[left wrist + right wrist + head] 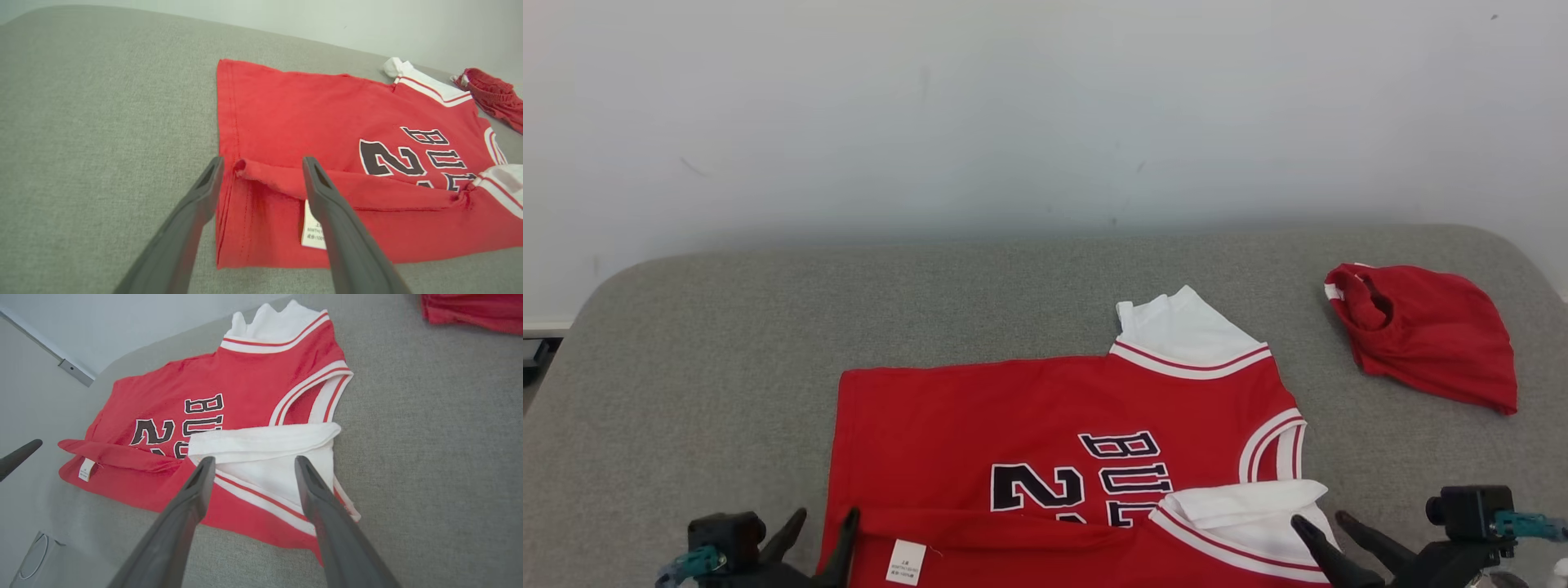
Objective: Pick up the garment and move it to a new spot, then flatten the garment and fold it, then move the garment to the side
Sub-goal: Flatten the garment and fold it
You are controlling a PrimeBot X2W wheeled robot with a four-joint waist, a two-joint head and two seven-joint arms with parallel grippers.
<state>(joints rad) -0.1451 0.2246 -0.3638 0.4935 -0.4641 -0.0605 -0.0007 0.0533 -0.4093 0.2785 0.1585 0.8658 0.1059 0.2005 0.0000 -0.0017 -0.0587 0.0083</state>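
A grey woven-cloth surface (686,367) with rounded corners stretches out under a pale wall. On its near middle lies the garment (1045,416), a red knit jersey with black-and-white lettering, white sleeves and striped trim. It lies flat, its near edge doubled over in a long fold. Far to the right sits a crumpled red cloth (1429,343). The left gripper (825,514) hovers low at the jersey's hem corner and the right gripper (1316,518) over the near white sleeve, both with fingers spread and holding nothing. A small white label (906,562) shows on the fold.
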